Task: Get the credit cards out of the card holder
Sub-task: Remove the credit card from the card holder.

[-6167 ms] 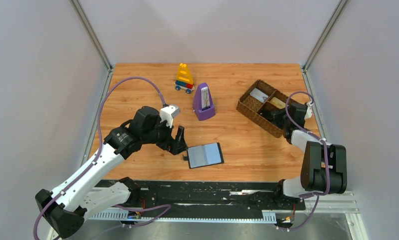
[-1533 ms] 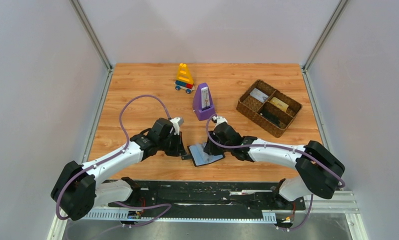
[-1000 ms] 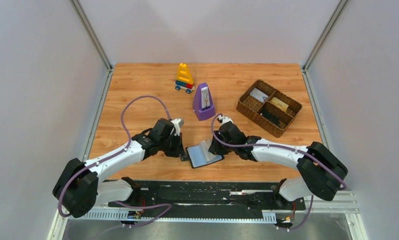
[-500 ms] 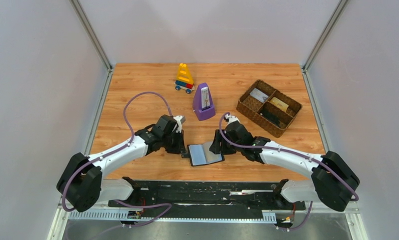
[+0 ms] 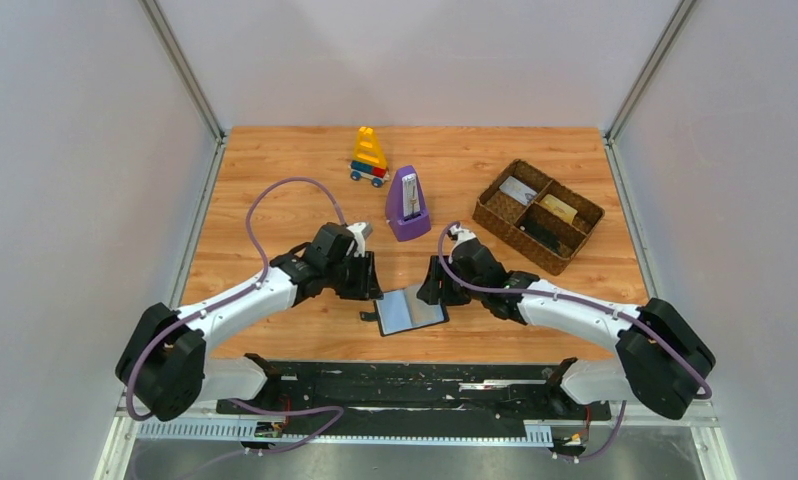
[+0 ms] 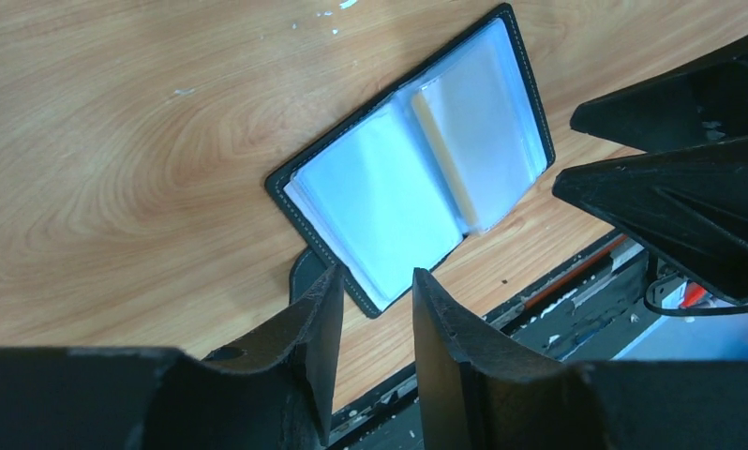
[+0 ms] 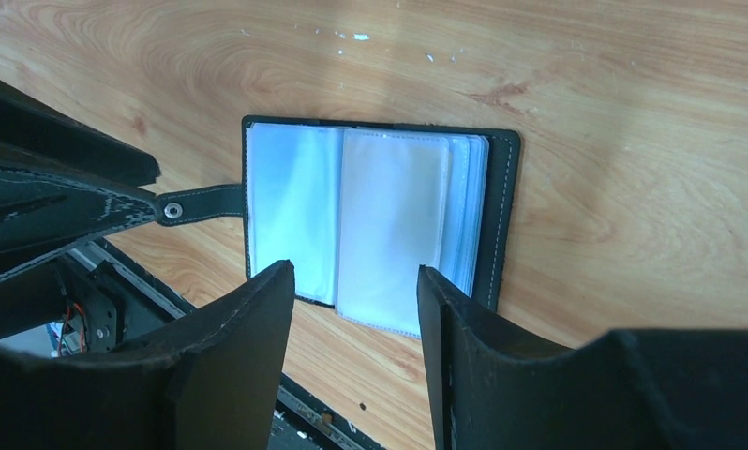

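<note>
The card holder [image 5: 412,311] lies open and flat near the table's front edge, showing pale clear sleeves inside a black rim [image 6: 417,178] [image 7: 370,216]. Its snap strap [image 7: 192,206] sticks out to one side. My left gripper [image 5: 368,283] [image 6: 375,281] hovers at the holder's left edge, open with nothing between its fingers. My right gripper [image 5: 428,289] [image 7: 354,277] hovers at the holder's far right corner, also open and empty. Two credit cards lie in the woven tray, one pale [image 5: 520,190] and one yellow-orange [image 5: 558,208]. No card shows plainly in the sleeves.
A brown woven divided tray [image 5: 495,218] stands at the back right, with a dark item [image 5: 547,236] in its near compartment. A purple metronome [image 5: 407,206] stands just behind the two grippers. A toy of coloured blocks [image 5: 369,157] stands at the back.
The sleeve page that the right gripper held up has dropped flat. Both grippers have opened, the right one first. The left gripper has drawn back a little from the holder's edge.
</note>
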### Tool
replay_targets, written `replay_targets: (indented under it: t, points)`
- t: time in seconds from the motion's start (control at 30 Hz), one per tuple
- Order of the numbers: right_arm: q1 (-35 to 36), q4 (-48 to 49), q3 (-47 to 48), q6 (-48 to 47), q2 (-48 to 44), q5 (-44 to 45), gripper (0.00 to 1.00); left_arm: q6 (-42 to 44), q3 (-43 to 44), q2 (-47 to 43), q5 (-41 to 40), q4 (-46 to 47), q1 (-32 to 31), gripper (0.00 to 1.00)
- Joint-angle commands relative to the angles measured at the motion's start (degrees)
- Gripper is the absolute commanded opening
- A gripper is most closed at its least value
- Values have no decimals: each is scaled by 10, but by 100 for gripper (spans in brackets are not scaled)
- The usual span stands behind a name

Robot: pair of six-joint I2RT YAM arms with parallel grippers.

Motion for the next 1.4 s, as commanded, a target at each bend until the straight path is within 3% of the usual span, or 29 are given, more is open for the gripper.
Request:
replay_targets:
  t: [0.0,0.27,0.6,1.37]
  points:
    - [-16,65,-2,0,23,-47,52,-10,-16,29,37,74,1,39]
    - [-23,92,-10,3,55,-59,51,-14,-31,93,49,123,1,27]
    - [-23,114,-16,14,93,-71,50,-28,-55,147,62,173,1,26]
    - [-23,139,-43,33,97,-81,45,-70,-77,169,118,289,1,27]
